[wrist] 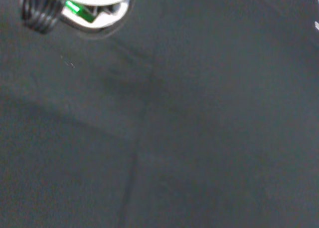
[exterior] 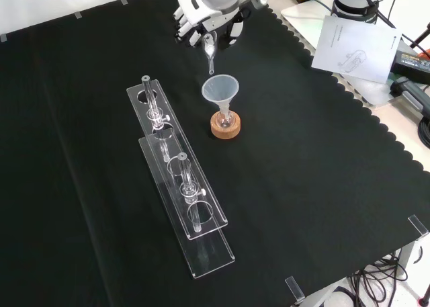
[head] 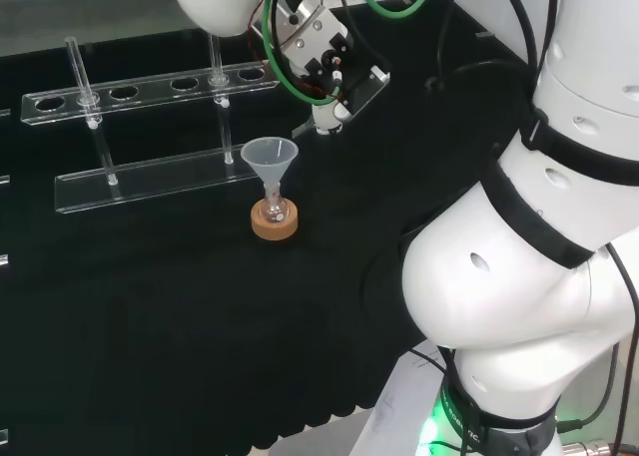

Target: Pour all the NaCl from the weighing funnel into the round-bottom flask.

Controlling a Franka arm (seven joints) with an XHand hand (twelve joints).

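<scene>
One weighing funnel (exterior: 209, 54) pinched in robot hand (exterior: 213, 15), spout above funnel (exterior: 220, 89); tilt slowly, keep spout centred over flask (exterior: 225, 119).

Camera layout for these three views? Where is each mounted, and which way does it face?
Head view: behind and above the base, looking over the white arm links at the hand.
Front view: opposite, looking down on the cloth; hand enters from the top.
Wrist view: on the wrist, facing black cloth.
Head and front share the funnel in the flask on its cork ring.
</scene>
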